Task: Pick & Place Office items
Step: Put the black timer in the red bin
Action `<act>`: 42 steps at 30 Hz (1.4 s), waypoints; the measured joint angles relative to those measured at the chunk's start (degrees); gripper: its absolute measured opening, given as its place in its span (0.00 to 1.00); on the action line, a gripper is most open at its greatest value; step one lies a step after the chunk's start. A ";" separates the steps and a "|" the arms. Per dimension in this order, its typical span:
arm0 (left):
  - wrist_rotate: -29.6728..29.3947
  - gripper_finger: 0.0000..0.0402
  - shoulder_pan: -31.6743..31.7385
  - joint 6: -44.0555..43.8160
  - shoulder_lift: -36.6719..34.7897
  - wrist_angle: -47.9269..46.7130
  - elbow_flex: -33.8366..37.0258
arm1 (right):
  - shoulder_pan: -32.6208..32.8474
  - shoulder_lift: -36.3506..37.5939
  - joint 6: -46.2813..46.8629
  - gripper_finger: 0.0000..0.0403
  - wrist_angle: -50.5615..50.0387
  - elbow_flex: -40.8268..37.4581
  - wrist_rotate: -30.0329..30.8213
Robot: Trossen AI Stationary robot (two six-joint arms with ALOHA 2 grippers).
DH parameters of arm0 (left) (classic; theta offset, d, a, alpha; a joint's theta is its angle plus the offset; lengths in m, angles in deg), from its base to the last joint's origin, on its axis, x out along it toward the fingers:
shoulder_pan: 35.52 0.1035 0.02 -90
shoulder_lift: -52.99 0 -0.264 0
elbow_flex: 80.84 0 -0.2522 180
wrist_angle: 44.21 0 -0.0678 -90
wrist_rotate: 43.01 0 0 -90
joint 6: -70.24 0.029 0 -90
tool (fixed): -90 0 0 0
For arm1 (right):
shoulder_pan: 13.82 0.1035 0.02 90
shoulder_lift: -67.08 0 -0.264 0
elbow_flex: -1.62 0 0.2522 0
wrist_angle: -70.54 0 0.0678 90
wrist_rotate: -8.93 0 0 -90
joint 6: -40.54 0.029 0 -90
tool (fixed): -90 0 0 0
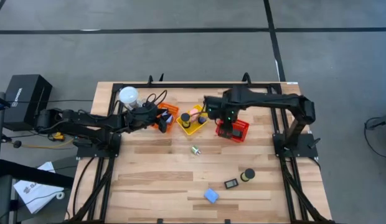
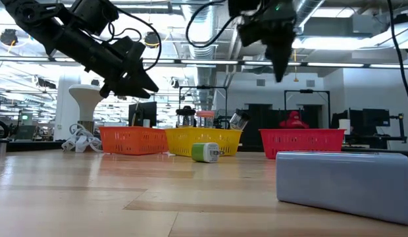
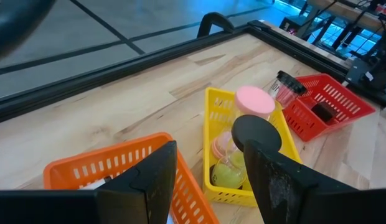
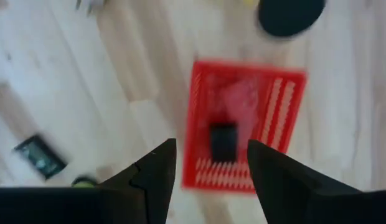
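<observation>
A black flat rectangle (image 4: 223, 142) inside the red basket (image 4: 286, 112) shows between the right tool's (image 4: 208, 163) part-open, empty fingers.

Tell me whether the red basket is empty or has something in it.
Not empty. The right wrist view shows one black flat rectangle lying inside the red basket, under the open, empty right hand.

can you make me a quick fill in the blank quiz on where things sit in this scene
1. The right end effector hangs above the ____ mesh basket.
2. The pink-lidded cylinder stands in the ____ mesh basket.
3. The light-blue block lies on the wooden ____.
4. The left end effector is over the ____ mesh basket.

Missing words: red; yellow; table; orange
</observation>
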 joint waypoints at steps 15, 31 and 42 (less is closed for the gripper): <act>0.00 0.45 0.00 0.00 0.00 0.68 0.00 | 17.49 4.09 14.54 0.45 -3.27 0.02 5.24; 0.00 0.45 -0.01 -0.02 0.00 1.96 0.00 | 32.13 5.98 16.83 0.45 6.96 -6.69 2.64; -0.01 0.45 -0.01 -0.01 0.00 2.58 0.00 | 39.34 5.97 9.54 0.45 26.31 -18.18 -2.16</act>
